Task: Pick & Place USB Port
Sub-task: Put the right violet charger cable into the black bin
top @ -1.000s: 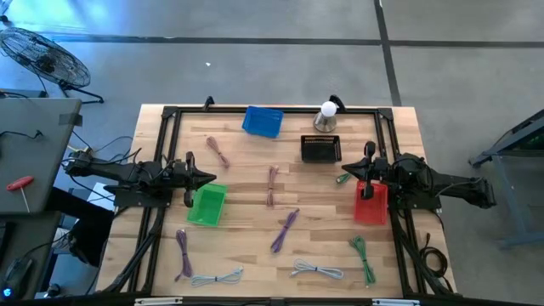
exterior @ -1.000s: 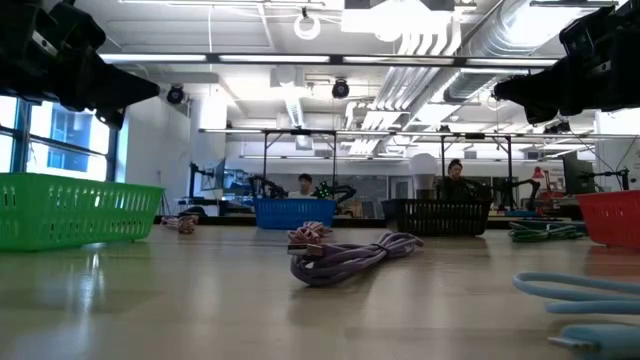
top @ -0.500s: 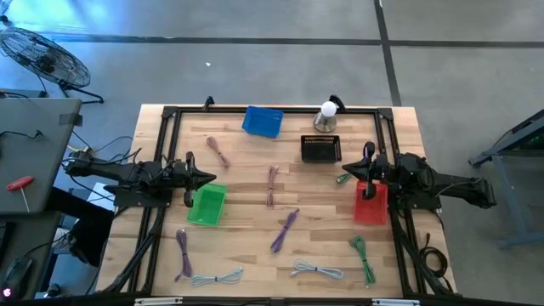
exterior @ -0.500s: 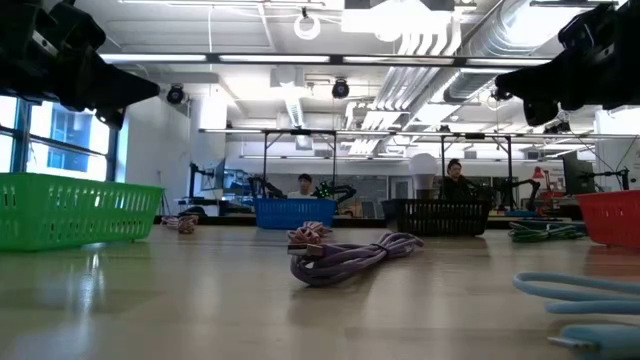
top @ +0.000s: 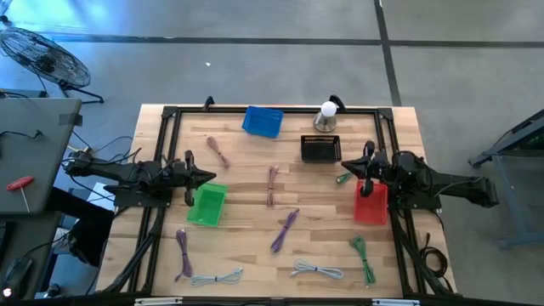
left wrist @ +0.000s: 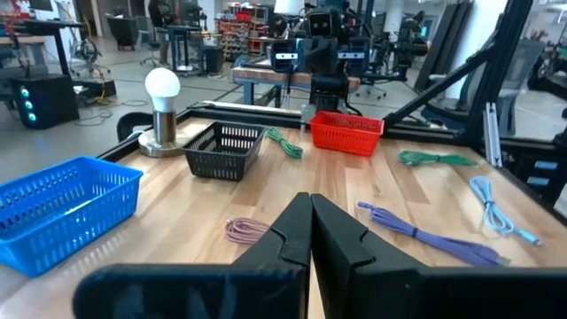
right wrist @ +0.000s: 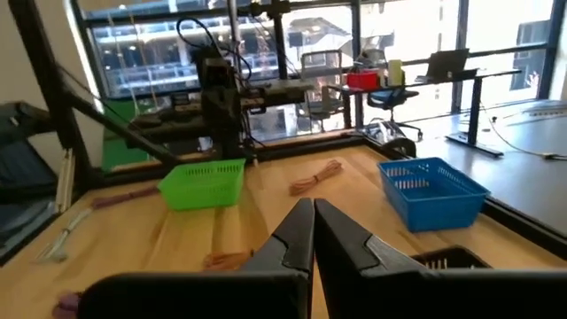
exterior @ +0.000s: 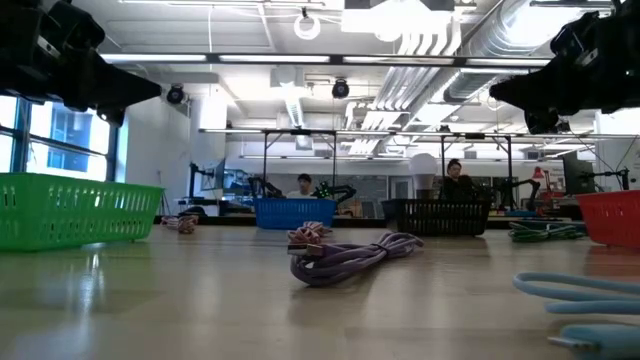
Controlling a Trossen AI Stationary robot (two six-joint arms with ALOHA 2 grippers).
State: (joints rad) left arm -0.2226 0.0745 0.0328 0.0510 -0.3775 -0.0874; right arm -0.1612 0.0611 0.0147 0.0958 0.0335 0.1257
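Note:
Several USB cables lie coiled or stretched on the wooden table: a short green one (top: 343,178), pink ones (top: 219,151) (top: 272,184), purple ones (top: 286,228) (top: 183,252), pale ones (top: 217,277) (top: 317,270) and a second green one (top: 364,257). My left gripper (top: 211,177) is shut and hovers by the green basket (top: 206,204); its fingers meet in the left wrist view (left wrist: 310,232). My right gripper (top: 343,163) is shut too (right wrist: 313,236). It hangs in the air above the short green cable, between the black basket (top: 320,149) and the red basket (top: 371,204).
A blue basket (top: 263,121) and a lamp with a round bulb (top: 326,115) stand near the far edge. A black frame (top: 255,110) runs around the table's rim. Bare wood lies in the middle between the cables. People sit far behind the table (exterior: 455,180).
My right gripper has drifted a little toward the table's left, staying shut and in the air. Nothing on the table has moved.

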